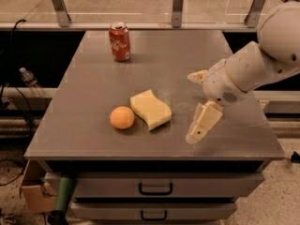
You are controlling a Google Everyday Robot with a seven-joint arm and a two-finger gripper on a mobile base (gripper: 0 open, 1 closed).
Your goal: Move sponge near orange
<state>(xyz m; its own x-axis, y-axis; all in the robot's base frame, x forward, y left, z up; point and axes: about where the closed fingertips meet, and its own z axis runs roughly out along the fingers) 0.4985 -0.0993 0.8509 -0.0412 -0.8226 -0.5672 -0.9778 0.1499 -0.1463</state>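
Observation:
The pale yellow sponge (pixel 150 109) lies flat on the grey table (pixel 93 83), just right of the orange (pixel 122 117) and almost touching it. My cream-coloured gripper (pixel 191 107) is open and empty. It hangs a little above the table to the right of the sponge, a short gap away. One finger (pixel 202 122) points down and left towards the front edge. The other (pixel 197 76) sits higher up by the white arm (pixel 253 69).
A red soda can (pixel 120 41) stands upright at the back left of the table. A railing with metal posts (pixel 177 6) runs behind the table. Drawers with handles (pixel 155 188) are below the front edge. A plastic bottle (pixel 29 80) lies off to the left.

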